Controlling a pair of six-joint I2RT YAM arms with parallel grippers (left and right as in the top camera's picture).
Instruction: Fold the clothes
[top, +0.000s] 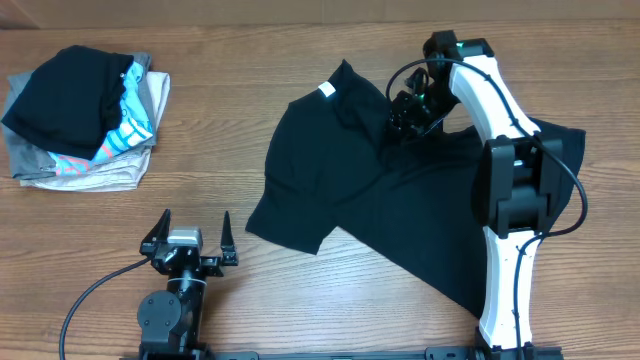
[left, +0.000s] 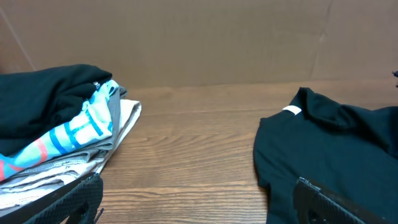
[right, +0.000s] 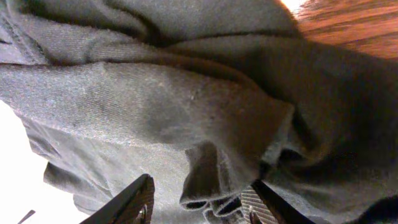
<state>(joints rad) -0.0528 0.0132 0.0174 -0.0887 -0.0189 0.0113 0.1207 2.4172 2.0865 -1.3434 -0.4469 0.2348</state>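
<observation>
Location type: robot test bench, lab-style. Indicators: a left arm and a right arm are mounted at the near edge of a wood-grain table, with a cable exposed. A plain brown panel backs the table. Test items: a folded pile and a T-shirt.

Black T-shirt: soft matt cloth, fine weave; table: smooth wood grain.

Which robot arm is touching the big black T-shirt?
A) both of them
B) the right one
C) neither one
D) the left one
B: the right tool is down on the black T-shirt with cloth bunched between its fingers, while the left tool is open over the table, apart from the shirt.
</observation>
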